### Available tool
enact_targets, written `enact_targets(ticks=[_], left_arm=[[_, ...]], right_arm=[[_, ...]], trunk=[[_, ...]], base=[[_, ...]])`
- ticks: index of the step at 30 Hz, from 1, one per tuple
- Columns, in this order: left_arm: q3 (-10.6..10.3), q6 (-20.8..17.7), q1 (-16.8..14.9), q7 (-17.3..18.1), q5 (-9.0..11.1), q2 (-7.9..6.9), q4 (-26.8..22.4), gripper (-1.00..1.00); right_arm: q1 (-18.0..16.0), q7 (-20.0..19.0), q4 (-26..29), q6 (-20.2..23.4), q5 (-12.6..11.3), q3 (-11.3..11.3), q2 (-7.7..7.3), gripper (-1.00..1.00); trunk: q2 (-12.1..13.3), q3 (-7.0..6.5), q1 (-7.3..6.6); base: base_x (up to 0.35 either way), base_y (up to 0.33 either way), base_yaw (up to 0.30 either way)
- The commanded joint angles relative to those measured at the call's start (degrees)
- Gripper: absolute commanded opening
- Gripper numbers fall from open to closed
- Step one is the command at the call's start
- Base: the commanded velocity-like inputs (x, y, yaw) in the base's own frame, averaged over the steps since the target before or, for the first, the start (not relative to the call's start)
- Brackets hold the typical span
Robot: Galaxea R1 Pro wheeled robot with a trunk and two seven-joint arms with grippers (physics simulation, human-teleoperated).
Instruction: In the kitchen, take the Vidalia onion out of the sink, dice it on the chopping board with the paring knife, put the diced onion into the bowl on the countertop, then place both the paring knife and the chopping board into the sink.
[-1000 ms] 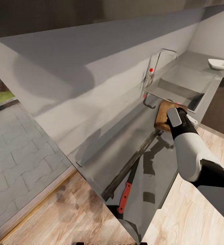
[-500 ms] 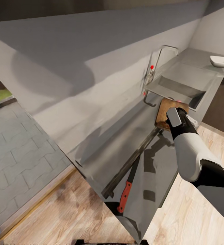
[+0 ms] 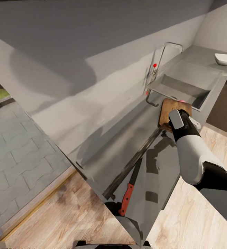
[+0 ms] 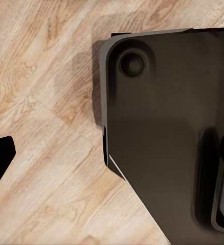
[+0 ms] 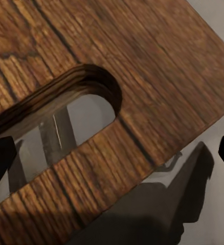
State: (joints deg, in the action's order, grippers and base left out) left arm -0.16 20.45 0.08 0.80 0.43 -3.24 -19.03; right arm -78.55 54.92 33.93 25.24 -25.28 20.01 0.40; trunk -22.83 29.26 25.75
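Observation:
The brown chopping board lies on the grey countertop at the sink's near edge. My right gripper hovers open just above the board's slot handle, with dark fingertips at both edges of the right wrist view. A small pinkish bit, perhaps the Vidalia onion, peeks past the board's far edge. Further along the counter, towards me, rests the paring knife with its red handle. The white bowl stands beyond the sink. My left gripper hangs open over the wooden floor.
A curved chrome tap with red dots rises by the grey wall behind the sink. The robot's dark base is below the left gripper. Wooden floor borders the counter on both sides, and a paved area lies beyond.
The whole head view has shifted slightly, so the camera moved. My right gripper stays over the chopping board's handle end, and the knife and bowl have not moved on the counter.

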Motion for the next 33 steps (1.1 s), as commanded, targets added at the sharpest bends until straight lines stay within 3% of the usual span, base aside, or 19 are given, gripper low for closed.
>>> enact_targets(ticks=[1,33], left_arm=[[0.0,0.1,0.0,0.1,0.0,-0.01,0.0,1.0],[0.0,0.0,0.0,0.1,0.1,-0.02,0.0,1.0]], right_arm=[[0.0,0.2,0.1,0.6,0.0,0.2,0.04,1.0],[0.0,0.4,0.1,0.9,-0.2,0.2,0.04,1.0]], trunk=[[-0.1,0.15,0.03],[-0.1,0.36,0.03]], base=[[0.0,0.0,0.0],[0.0,0.0,0.0]])
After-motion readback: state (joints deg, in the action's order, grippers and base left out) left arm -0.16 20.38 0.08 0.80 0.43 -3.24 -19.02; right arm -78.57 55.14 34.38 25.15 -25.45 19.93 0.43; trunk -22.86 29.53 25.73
